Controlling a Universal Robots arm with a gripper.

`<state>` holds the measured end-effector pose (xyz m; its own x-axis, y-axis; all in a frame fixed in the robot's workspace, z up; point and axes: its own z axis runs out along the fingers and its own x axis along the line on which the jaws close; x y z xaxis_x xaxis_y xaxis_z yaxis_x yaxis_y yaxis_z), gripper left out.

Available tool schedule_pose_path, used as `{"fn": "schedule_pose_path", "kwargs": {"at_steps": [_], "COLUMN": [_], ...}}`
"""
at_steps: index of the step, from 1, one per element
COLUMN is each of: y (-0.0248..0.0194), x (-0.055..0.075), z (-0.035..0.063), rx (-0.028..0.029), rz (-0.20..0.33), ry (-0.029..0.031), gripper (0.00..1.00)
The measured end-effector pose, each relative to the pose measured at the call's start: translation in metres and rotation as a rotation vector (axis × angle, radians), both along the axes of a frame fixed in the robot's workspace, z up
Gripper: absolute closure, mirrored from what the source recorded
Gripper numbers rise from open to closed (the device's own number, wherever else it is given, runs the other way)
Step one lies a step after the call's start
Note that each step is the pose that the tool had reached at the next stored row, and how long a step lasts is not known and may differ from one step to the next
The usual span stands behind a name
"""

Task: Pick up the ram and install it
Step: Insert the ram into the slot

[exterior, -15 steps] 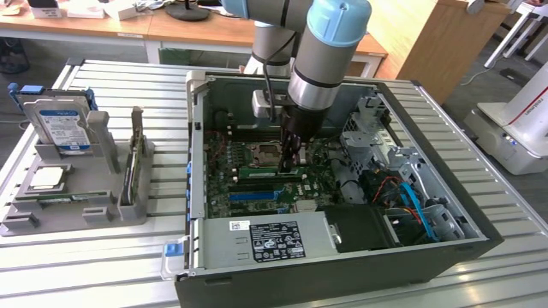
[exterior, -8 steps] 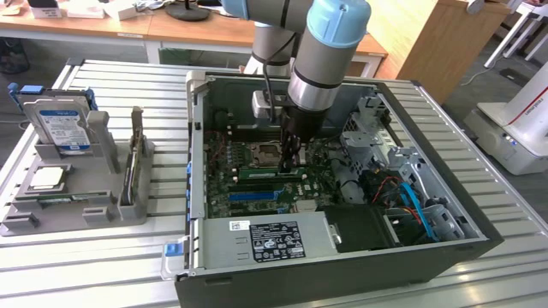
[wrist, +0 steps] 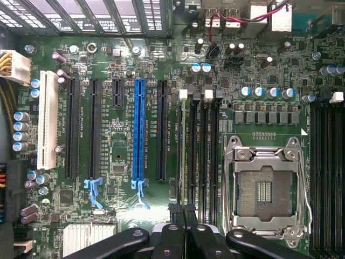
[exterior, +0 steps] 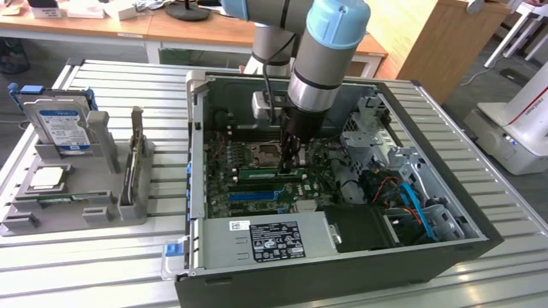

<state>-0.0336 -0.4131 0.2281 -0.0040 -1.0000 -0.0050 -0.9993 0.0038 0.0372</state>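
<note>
Hovering low at frame centre, the gripper [exterior: 291,165] is pinched narrow on the ram [exterior: 267,172], edge-down at the memory slots [wrist: 213,156] beside the empty processor socket [wrist: 264,189], so keep it upright, square, pressed evenly!

A hard drive [exterior: 58,125] stands upright in a gray holder [exterior: 94,215] on the exterior view's left, with a processor [exterior: 47,178] lying flat near it. Beside the holder, an open case [exterior: 342,276] bares a motherboard [wrist: 124,140] with a blue slot [wrist: 139,129] and a socket [wrist: 264,189].
</note>
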Motion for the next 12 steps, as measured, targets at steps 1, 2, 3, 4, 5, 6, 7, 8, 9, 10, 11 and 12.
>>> {"fn": "schedule_pose_path", "kwargs": {"at_steps": [1, 2, 3, 4, 5, 6, 7, 8, 9, 10, 11, 12], "y": [0.0000, 0.0000, 0.0000, 0.0000, 0.0000, 0.0000, 0.0000, 0.0000, 0.0000, 0.0000, 0.0000, 0.0000], "x": [0.0000, 0.0000, 0.0000, 0.0000, 0.0000, 0.0000, 0.0000, 0.0000, 0.0000, 0.0000, 0.0000, 0.0000], "z": [-0.0002, -0.0004, -0.0006, -0.0006, -0.0006, -0.0006, -0.0007, -0.0006, -0.0007, -0.0007, -0.0007, -0.0007], "rx": [0.0000, -0.0001, 0.0000, -0.0001, -0.0001, -0.0001, 0.0000, 0.0000, 0.0000, 0.0000, 0.0000, 0.0000], "rz": [0.000, 0.000, 0.000, 0.000, 0.000, 0.000, 0.000, 0.000, 0.000, 0.000, 0.000, 0.000], "ry": [0.0000, 0.0000, 0.0000, 0.0000, 0.0000, 0.0000, 0.0000, 0.0000, 0.0000, 0.0000, 0.0000, 0.0000], "gripper": [0.88, 0.88, 0.88, 0.88, 0.88, 0.88, 0.88, 0.88, 0.88, 0.88, 0.88, 0.87]}}
